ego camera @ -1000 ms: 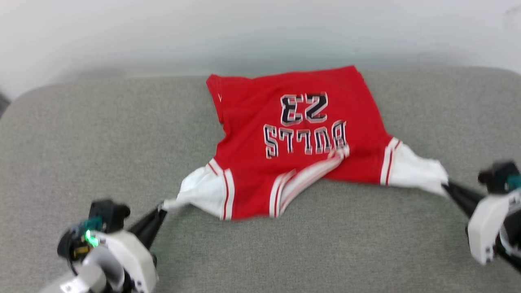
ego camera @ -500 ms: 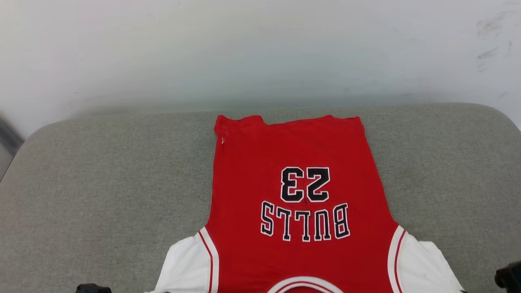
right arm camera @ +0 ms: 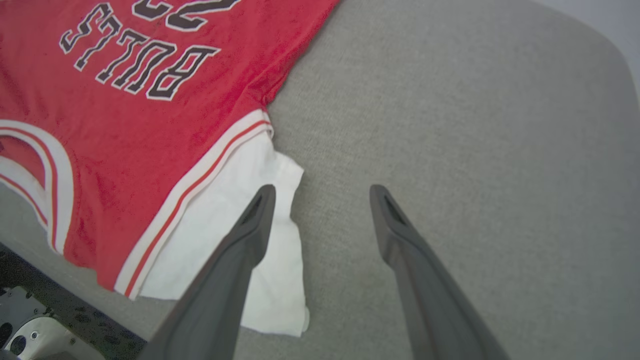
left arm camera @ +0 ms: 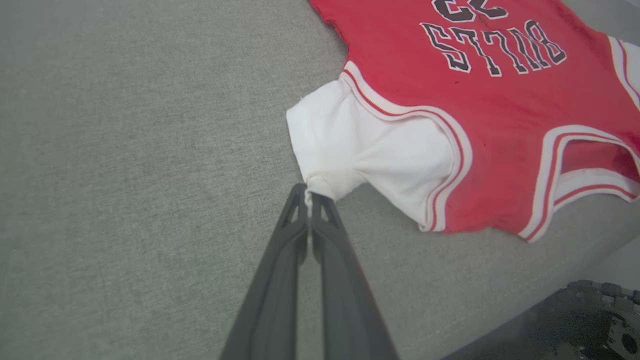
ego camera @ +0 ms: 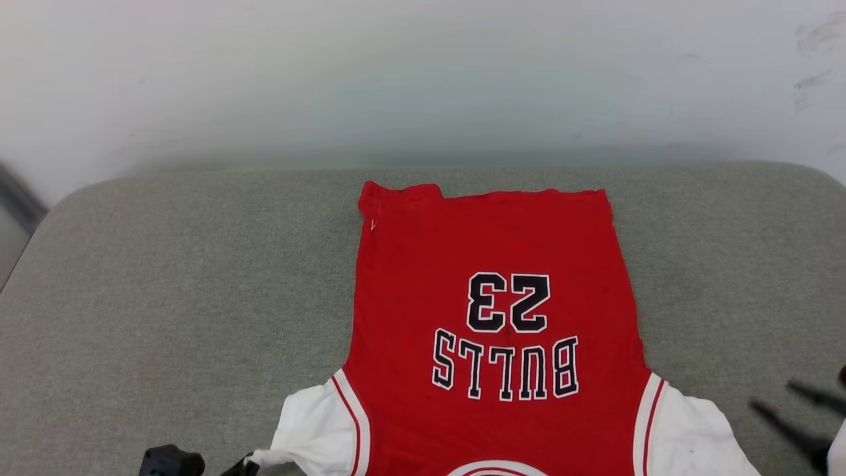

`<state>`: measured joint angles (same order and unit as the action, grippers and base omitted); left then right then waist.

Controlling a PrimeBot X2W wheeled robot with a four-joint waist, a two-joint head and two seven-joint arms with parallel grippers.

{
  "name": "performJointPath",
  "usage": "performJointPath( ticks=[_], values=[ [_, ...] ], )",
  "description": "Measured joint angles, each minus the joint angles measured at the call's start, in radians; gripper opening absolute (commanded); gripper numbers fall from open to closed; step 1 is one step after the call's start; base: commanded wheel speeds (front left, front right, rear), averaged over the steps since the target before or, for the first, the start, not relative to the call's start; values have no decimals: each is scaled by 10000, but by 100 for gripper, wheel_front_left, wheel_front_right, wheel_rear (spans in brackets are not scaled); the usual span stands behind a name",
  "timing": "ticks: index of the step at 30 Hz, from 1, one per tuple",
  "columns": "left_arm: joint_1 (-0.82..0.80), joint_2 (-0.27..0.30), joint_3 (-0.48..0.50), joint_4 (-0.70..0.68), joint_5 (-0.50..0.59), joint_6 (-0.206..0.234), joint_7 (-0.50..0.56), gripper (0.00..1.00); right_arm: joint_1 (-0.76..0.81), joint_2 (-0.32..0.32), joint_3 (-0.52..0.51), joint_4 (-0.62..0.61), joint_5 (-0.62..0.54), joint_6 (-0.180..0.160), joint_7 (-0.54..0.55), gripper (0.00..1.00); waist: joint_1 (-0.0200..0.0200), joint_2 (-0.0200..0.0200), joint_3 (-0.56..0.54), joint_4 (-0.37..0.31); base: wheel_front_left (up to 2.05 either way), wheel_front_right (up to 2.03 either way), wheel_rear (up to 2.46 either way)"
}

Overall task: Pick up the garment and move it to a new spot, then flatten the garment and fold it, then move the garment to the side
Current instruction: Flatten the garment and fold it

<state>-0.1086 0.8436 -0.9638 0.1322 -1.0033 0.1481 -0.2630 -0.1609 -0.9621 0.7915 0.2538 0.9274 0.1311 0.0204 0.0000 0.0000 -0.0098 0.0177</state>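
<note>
One wide grey woven-fabric cushion (ego camera: 165, 297) is carrying the thin red jersey garment (ego camera: 489, 244) with white short sleeves, lying flat towards the front edge. Black white-outlined "BULLS" and "23" are reading upside down in the head view. The left gripper (left arm camera: 309, 192) is pinching one sleeve's tip. The right gripper (right arm camera: 322, 192) is standing spread, holding nothing, beside the other sleeve.

Wide upholstered surface (ego camera: 165, 277), grey-green woven fabric, rounded far corners, spans lower part of head view. Plain white wall (ego camera: 396, 79) directly behind it; soft shadow along join. Faint dark scuff marks (ego camera: 816, 36) on wall, upper right. Dark strip (ego camera: 16, 192) at far left edge, nature unclear. Dark speckled floor (left arm camera: 590, 320) below surface's near edge in left wrist view. Light even, diffuse.
</note>
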Motion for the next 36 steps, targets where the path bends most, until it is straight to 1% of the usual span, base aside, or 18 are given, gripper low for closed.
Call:
performJointPath(
  ticks=[3,6,9,11,14,15,16,17,18,19,21,23,26,28,33,36],
  values=[
    [-340,-29,59,-407,297,211,2,0,-766,-372,-1319,-575,-222,-2,-44,100,1,0,246,105,0,0,0],
    [-678,-38,98,-849,608,416,6,0,-1770,-621,-2523,-1252,-627,-2,270,100,1,0,610,219,0,0,0],
    [-1047,-61,159,-1269,894,575,59,0,-2828,-694,-3304,-1735,-1030,-2,1055,100,2,0,1067,363,0,0,0],
    [-1313,-88,221,-1528,1066,679,86,0,-3617,-648,-3580,-1944,-1101,0,1764,100,2,0,1421,475,0,0,0],
    [-1732,-148,217,-1797,1417,761,182,0,-4847,-556,-3695,-1894,-1269,0,2995,100,3,0,2016,672,0,0,0],
    [-2078,-261,148,-1954,1724,819,305,0,-5732,-422,-3666,-1714,-1346,-2,3893,100,3,0,2441,829,0,0,0],
    [-2078,-261,148,-1954,1724,819,305,0,-5732,-422,-3666,-1714,-1346,-2,3893,100,3,0,2441,829,0,0,0],
    [-2499,-470,142,-2148,2036,888,314,0,-6987,-56,-3448,-1156,-1269,-2,5484,100,3,0,3095,1089,0,0,0],
    [-2719,-573,128,-2276,2234,938,355,0,-7698,221,-3218,-696,-1262,0,6633,100,3,0,3531,1269,0,0,0],
    [-2719,-573,128,-2276,2234,938,355,0,-7698,221,-3218,-696,-1262,0,6633,100,3,0,3531,1269,0,0,0],
    [-2931,-685,130,-2380,2380,1005,374,0,-8390,543,-3164,-88,-1290,-2,7770,100,4,1,3957,1453,0,0,0],
    [-3126,-700,111,-2462,2598,1091,414,0,-9032,955,-3168,391,-1542,-2,8512,100,4,1,4362,1629,0,0,0],
    [-3371,-790,138,-2648,2788,1174,412,0,-9739,1523,-3177,1195,-1916,-2,9409,100,4,0,4949,1882,0,0,0],
    [-3543,-838,150,-2790,2897,1208,414,0,-10013,1737,-3208,1705,-2236,-2,9770,100,4,0,5300,2051,0,0,0],
    [-3831,-959,104,-3039,3196,1338,495,0,-10299,2266,-3423,2614,-2617,-2,10157,100,4,0,6017,2486,0,0,0],
    [-3932,-993,65,-3081,3310,1352,550,0,-10045,2345,-3361,2842,-2734,-6,10170,100,3,0,6274,2704,0,0,0]
  ],
)
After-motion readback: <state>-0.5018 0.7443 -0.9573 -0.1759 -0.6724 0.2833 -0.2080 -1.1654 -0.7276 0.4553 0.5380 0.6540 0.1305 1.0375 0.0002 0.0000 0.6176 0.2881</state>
